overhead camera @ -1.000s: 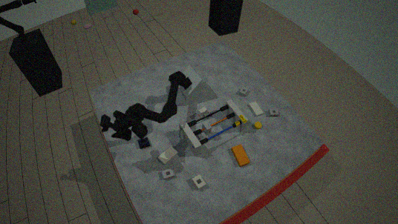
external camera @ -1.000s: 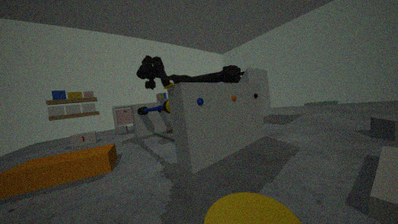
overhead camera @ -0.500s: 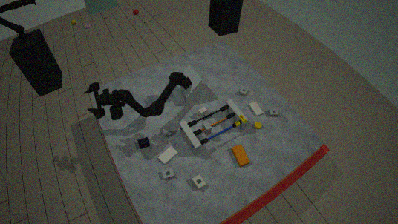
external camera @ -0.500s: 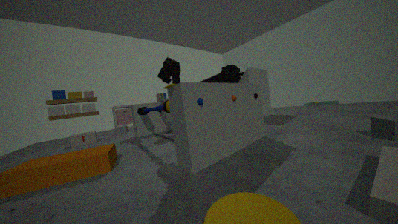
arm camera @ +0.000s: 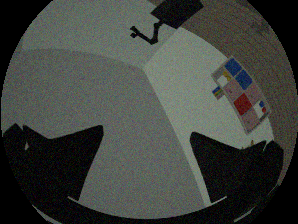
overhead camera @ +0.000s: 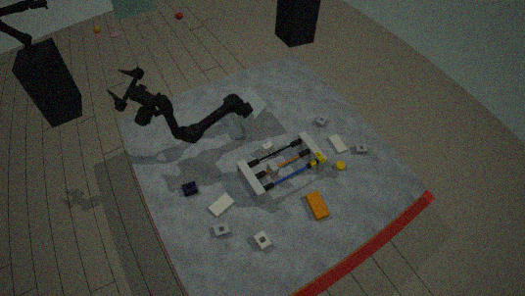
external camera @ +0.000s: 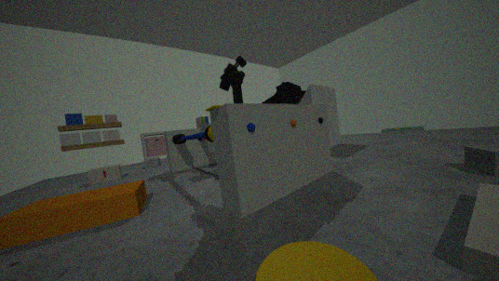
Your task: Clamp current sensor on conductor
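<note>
A small dark navy block point(overhead camera: 190, 188), apparently the sensor, lies on the table left of the conductor rack; whether its jaw is open is too small to tell. The rack has two pale end walls point(overhead camera: 251, 177) point(external camera: 279, 158) carrying a black conductor point(overhead camera: 274, 154), an orange conductor point(overhead camera: 289, 161) and a blue conductor point(overhead camera: 293, 174) point(external camera: 192, 137). A yellow label point(overhead camera: 320, 157) is on the far wall, near a yellow collar point(overhead camera: 313, 164) point(external camera: 210, 134) on the blue conductor; no lettering is readable. My gripper point(overhead camera: 114, 81) point(arm camera: 148, 134) is open and empty, raised well away from rack and block.
A pale block point(overhead camera: 272, 169) stands at the orange conductor. An orange box point(overhead camera: 317, 205) point(external camera: 93, 205), white slabs point(overhead camera: 221, 205) point(overhead camera: 338, 143), several square grey pieces point(overhead camera: 262, 240) and a yellow disc point(overhead camera: 341, 166) point(external camera: 314, 265) lie around the rack. A red strip point(overhead camera: 372, 245) marks the table's near edge.
</note>
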Controlling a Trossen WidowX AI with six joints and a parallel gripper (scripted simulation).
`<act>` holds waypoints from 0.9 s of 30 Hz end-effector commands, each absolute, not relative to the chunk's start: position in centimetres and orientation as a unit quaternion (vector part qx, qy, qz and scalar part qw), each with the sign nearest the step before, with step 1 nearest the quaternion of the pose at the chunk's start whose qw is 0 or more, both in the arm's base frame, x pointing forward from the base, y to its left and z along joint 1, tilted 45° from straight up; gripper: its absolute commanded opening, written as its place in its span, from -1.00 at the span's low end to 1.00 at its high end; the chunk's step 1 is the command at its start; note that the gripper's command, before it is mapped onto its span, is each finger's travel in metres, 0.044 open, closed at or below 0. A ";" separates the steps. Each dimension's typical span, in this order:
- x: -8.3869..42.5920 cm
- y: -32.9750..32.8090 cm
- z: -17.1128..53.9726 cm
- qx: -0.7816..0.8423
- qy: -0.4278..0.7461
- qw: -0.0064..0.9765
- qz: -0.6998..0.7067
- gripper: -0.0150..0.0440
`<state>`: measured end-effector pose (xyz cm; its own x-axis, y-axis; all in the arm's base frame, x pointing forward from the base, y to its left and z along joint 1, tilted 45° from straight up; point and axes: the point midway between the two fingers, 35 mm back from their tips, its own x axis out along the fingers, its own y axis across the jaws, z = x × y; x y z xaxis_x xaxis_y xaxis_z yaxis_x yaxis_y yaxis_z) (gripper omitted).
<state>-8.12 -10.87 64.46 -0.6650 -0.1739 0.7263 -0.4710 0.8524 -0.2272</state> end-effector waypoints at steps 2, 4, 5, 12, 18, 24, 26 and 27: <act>-9.2 -4.3 64.5 0.104 -0.857 0.420 0.280 1.00; -9.0 -1.5 64.3 0.073 -0.838 0.443 0.309 1.00; -8.9 -0.1 64.1 0.058 -0.828 0.456 0.322 1.00; -5.1 9.0 62.1 -0.035 -0.730 0.559 0.392 1.00; 1.0 14.7 59.1 -0.092 -0.620 0.661 0.413 1.00; 8.7 17.4 55.1 -0.122 -0.496 0.763 0.396 1.00; 11.5 17.6 53.6 -0.127 -0.453 0.796 0.382 1.00; 12.8 17.6 52.8 -0.128 -0.431 0.812 0.373 1.00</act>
